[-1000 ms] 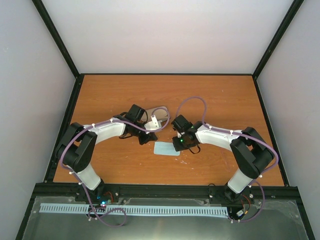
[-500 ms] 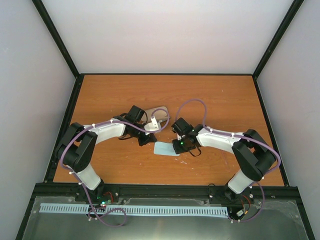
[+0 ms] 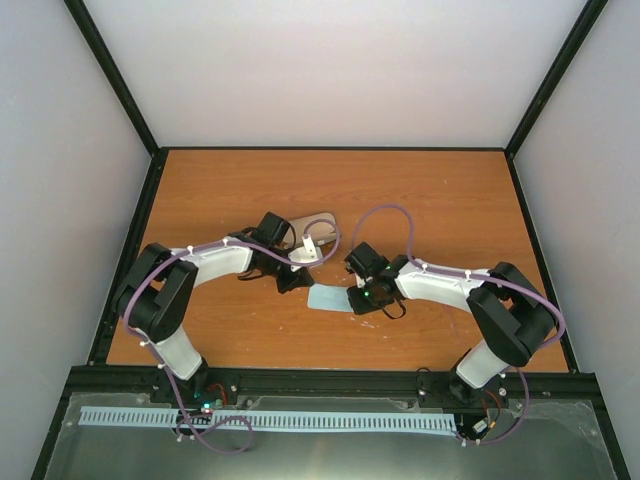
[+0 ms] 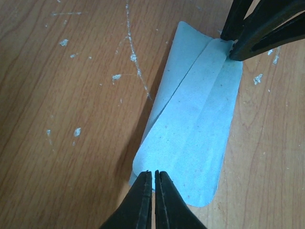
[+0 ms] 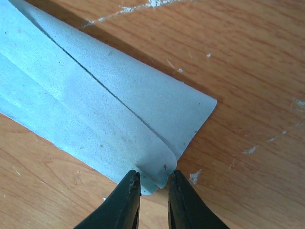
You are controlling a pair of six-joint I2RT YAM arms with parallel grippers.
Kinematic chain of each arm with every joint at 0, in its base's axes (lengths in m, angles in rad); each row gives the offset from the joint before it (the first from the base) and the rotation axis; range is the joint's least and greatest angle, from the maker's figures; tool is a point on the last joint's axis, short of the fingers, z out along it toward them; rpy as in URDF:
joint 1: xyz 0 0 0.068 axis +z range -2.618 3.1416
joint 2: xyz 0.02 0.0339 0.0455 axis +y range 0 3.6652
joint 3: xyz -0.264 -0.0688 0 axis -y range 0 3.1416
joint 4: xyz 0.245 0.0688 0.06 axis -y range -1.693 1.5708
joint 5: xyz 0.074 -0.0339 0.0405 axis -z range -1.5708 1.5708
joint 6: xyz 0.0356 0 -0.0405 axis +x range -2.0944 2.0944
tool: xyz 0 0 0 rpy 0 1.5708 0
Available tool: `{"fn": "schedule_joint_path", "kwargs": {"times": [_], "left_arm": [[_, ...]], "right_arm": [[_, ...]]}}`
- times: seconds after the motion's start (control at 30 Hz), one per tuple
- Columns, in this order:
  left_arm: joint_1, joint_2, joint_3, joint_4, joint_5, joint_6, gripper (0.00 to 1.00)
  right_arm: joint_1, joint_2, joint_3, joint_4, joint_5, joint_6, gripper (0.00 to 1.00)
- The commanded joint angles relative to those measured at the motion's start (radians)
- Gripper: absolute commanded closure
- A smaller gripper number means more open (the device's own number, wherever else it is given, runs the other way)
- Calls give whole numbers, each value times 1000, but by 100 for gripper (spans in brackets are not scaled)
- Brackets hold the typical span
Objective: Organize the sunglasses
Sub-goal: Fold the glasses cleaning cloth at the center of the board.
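A robotics lab test cell: plain pale walls (image 3: pixel 330 70) and black frame posts (image 3: pixel 110 70) enclose a wood-grain table (image 3: pixel 450 200), with the left arm (image 3: pixel 215 262) and right arm (image 3: pixel 440 285) bolted at the bottom.

No legible text, label, brand, number or sign in any of the views

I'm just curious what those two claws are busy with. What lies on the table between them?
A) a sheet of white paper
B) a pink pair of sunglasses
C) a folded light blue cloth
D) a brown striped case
C: the light blue cloth lies folded on the wooden table, with the left claw at one end and the right claw at the other.
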Motion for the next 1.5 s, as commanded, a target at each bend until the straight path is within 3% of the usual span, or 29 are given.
{"fn": "schedule_joint_path", "kwargs": {"times": [0.0,0.53,0.6,0.77,1.0,1.07,1.17,1.3,1.47], "left_arm": [[-24,14,19,-27,41,42,93],[-70,76,33,-4,42,63,82],[-72,78,34,-4,44,62,84],[-73,71,33,-18,47,66,99],[-73,42,11,-25,50,69,99],[-73,29,9,-21,43,61,99],[-73,-15,-14,47,-6,8,97],[-67,-92,-48,148,-99,-82,84],[-39,-110,-47,170,-149,-127,85]], "right_arm": [[13,-24,-9,28,5,0,83],[15,-61,-46,17,-21,5,87],[16,-73,-54,10,-26,6,86],[16,-116,-61,-16,-19,9,84],[15,-236,-44,-49,68,32,81],[14,-244,-36,-26,97,41,84],[14,-170,-6,11,81,26,97],[18,-23,64,47,3,-9,97],[24,77,127,55,-7,-48,97]]}}
